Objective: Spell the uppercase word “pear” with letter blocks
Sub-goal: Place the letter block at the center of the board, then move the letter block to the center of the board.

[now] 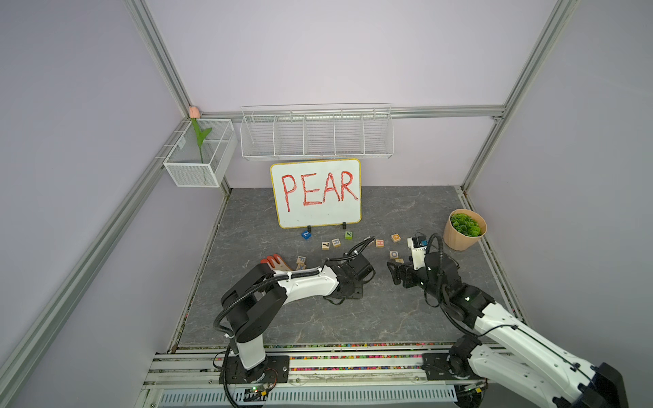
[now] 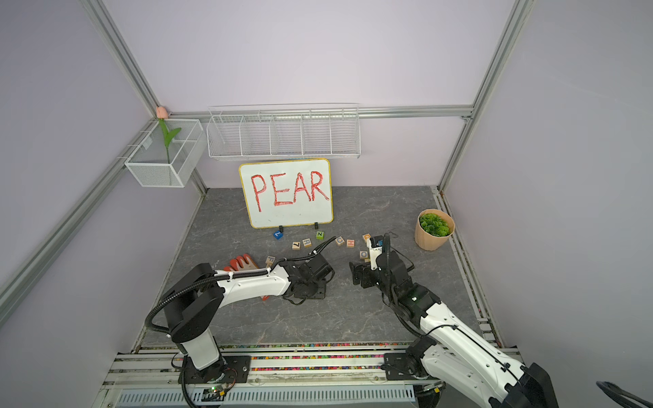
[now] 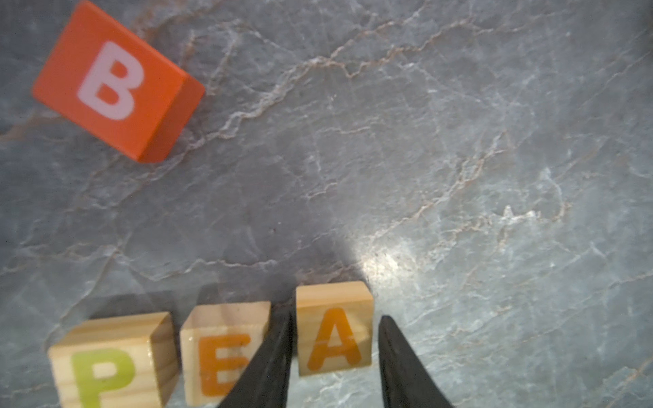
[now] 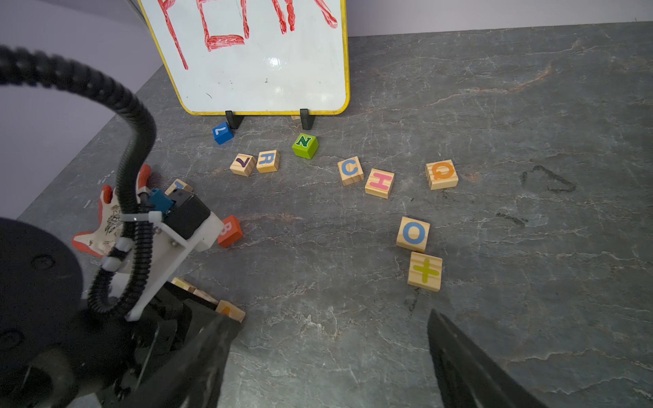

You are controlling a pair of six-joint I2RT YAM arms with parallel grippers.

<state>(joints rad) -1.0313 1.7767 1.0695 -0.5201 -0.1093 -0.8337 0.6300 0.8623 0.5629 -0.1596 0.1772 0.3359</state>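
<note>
In the left wrist view the letter blocks P (image 3: 113, 360), E (image 3: 222, 349) and A (image 3: 334, 332) stand in a row on the grey table. My left gripper (image 3: 335, 318) straddles the A block, slightly open. One finger (image 3: 272, 353) sits in the gap between E and A. A sliver of table shows between A and the far finger. The R block (image 4: 268, 161) lies apart near the whiteboard, seen too in both top views (image 1: 336, 242) (image 2: 306, 242). My right gripper (image 4: 328, 318) hangs open over bare table with nothing in it.
The whiteboard (image 1: 315, 192) reading PEAR stands at the back. An orange B cube (image 3: 116, 81), a blue L cube (image 4: 222, 132), a green N cube (image 4: 305, 145) and other wooden blocks C (image 4: 349, 169), H (image 4: 380, 182), O (image 4: 413, 234) lie scattered. Plant pot (image 1: 464, 229) at the right, glove (image 2: 243, 263) at the left.
</note>
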